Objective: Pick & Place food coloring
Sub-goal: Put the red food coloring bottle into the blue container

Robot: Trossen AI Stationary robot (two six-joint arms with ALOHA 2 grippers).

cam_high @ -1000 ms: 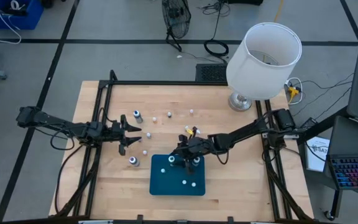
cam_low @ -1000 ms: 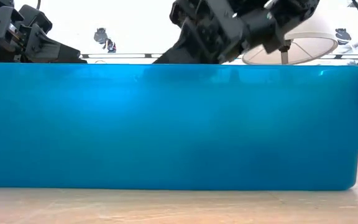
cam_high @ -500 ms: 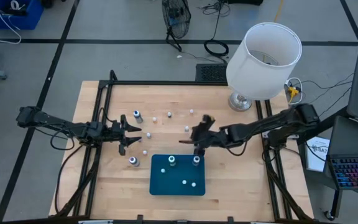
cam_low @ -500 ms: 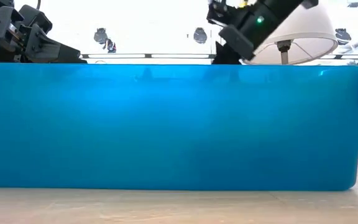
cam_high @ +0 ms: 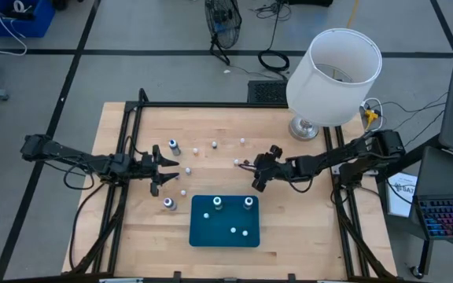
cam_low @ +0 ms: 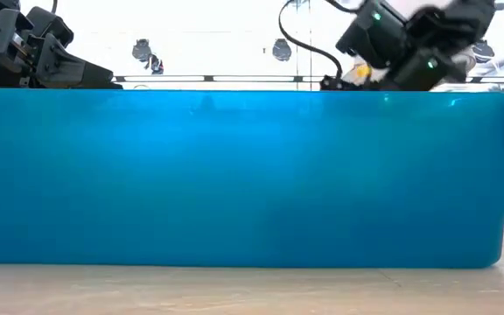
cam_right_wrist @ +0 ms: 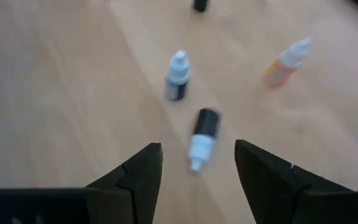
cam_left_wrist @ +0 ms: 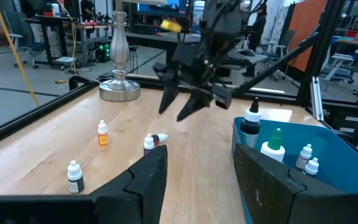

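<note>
**Two bottles ahead of the right pincer, one toppled**

Two small food coloring bottles sit directly in front of the right gripper (cam_high: 256, 178), which hangs above the wood just beyond the far right corner of the dark-blue tray (cam_high: 199, 236). Its fingers stand apart and empty. In its wrist view the nearest item is a toppled bottle (cam_right_wrist: 202, 138) with a dark body and white cap, lying between the two fingers' line of reach, its long axis running roughly along the approach and the cap end pointing back toward the pincer. An upright black-and-white bottle (cam_right_wrist: 178, 76) stands just beyond it, and an orange bottle (cam_right_wrist: 284, 62) lies further off to one side.

The left gripper (cam_high: 167, 172) waits over the left part of the table, fingers likewise apart and holding nothing; loose bottles lie near it too. Five bottles already rest in the tray.

My judgement: the right arm is the nearer one to this cluster.
</note>
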